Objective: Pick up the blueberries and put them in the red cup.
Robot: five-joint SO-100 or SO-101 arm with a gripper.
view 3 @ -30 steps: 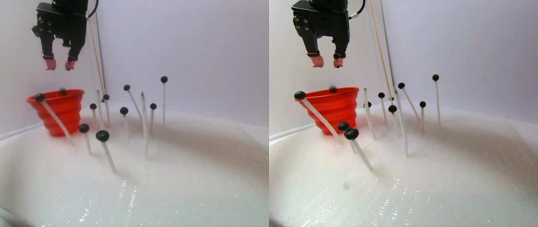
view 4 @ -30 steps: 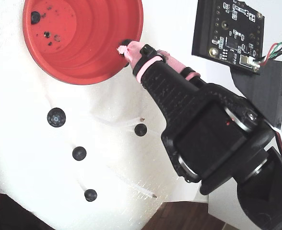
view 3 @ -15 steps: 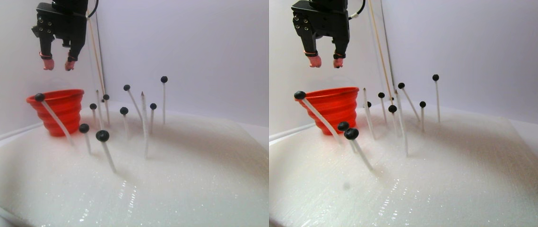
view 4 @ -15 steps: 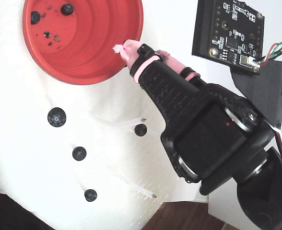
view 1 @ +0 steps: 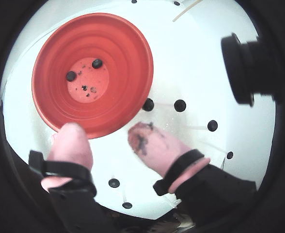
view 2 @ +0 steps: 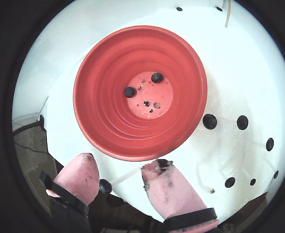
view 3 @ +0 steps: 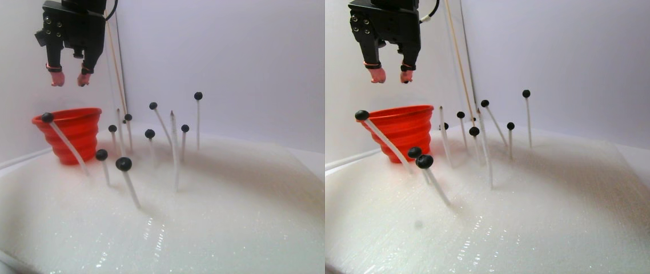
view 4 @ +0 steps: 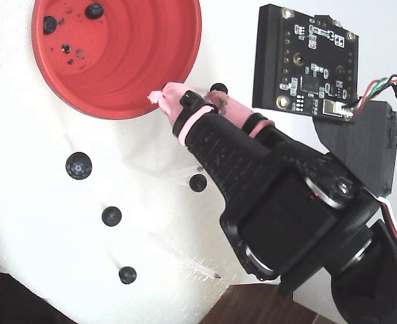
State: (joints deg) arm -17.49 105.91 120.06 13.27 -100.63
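Wrist views are showing the gripper (view 2: 118, 177) hanging empty above the red cup (view 2: 103, 121), its pink-padded fingers (view 1: 154, 148) spread apart. Two blueberries (view 2: 156, 77) are lying on the cup's base; others (view 3: 124, 164) are sitting on white sticks across the foam sheet (view 3: 216, 217).

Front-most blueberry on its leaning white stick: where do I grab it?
Take the blueberry itself, across its round middle, coming down from above with the open gripper. Its stick leans, so set the jaws either side of the lean.
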